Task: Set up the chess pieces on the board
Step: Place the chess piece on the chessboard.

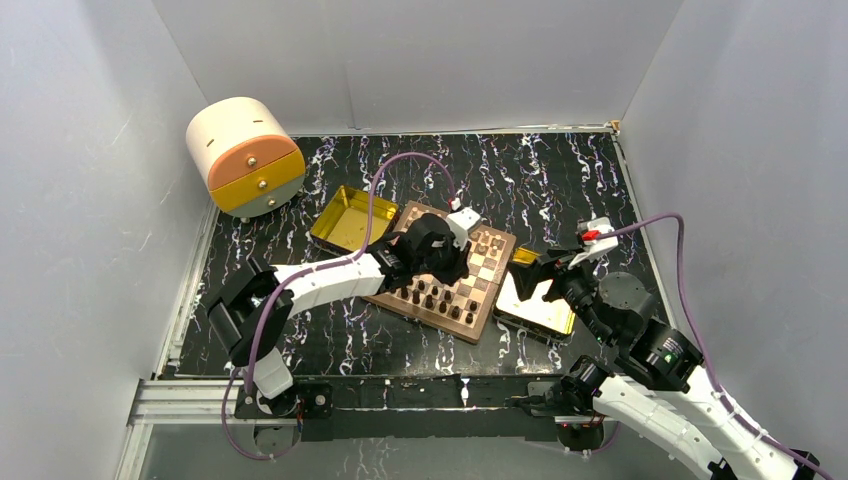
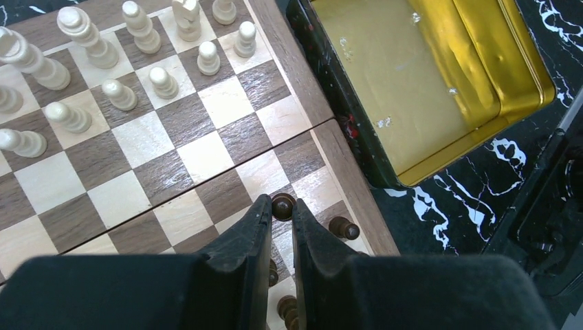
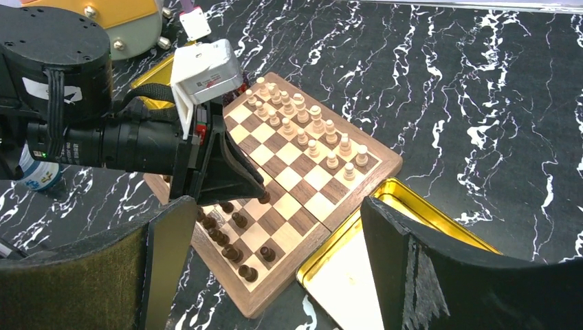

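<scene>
Board mid-bench, gold tray off its far-left corner, second tray at its right edge; drawer cabinet in far-left corner. Left gripper pinching dark pawn above board; right gripper spread above second tray. Black marbled bench, white walls.

Robotics lab test cell, plain white panel walls boxing in a black marble-patterned tabletop, left arm and right arm bolted to a metal rail at the near edge, purple cables looping off the wrists.
</scene>
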### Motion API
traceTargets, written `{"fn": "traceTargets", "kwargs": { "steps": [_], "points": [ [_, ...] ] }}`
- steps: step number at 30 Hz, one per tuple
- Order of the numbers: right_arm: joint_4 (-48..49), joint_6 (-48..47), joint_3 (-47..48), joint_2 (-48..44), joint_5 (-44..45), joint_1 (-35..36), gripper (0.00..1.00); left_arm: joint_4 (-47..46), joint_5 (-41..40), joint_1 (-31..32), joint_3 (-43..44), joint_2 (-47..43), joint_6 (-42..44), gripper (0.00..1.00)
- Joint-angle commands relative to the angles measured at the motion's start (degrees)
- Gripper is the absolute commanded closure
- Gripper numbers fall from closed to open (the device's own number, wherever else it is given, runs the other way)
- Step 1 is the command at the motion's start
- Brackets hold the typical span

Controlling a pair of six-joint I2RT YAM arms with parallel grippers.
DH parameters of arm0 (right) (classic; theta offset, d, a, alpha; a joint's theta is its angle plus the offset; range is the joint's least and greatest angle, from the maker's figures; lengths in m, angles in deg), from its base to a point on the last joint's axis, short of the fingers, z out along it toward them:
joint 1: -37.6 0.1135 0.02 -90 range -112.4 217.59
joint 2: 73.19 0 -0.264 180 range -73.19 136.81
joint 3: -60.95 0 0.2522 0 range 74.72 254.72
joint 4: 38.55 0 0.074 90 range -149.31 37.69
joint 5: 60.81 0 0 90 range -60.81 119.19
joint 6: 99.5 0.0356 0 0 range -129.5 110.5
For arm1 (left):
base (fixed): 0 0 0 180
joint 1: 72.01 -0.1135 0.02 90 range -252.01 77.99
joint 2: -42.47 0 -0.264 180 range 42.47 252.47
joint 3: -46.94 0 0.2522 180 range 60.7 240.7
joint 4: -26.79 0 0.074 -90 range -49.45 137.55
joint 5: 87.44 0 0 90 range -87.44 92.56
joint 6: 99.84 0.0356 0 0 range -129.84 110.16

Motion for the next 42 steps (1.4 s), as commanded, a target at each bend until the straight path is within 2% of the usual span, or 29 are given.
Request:
{"fn": "traceTargets", "kwargs": {
  "steps": [1, 20, 42],
  "points": [
    [0.85, -0.97, 3.26, -1.52, 2.19, 0.24, 0.01, -3.18, 2.35, 0.2, -1.24, 0.04, 0.74, 1.0],
    [0.2, -0.5, 3.31, -2.48, 3.24, 0.27, 0.01, -5.38, 5.71, 2.5, -5.12, 0.83, 3.27, 1.0],
    [1.02, -0.39, 2.3, -2.49, 3.04, 0.26, 0.01, -4.16, 3.9, 3.48, -7.28, 0.23, 3.4, 1.0]
  ]
}}
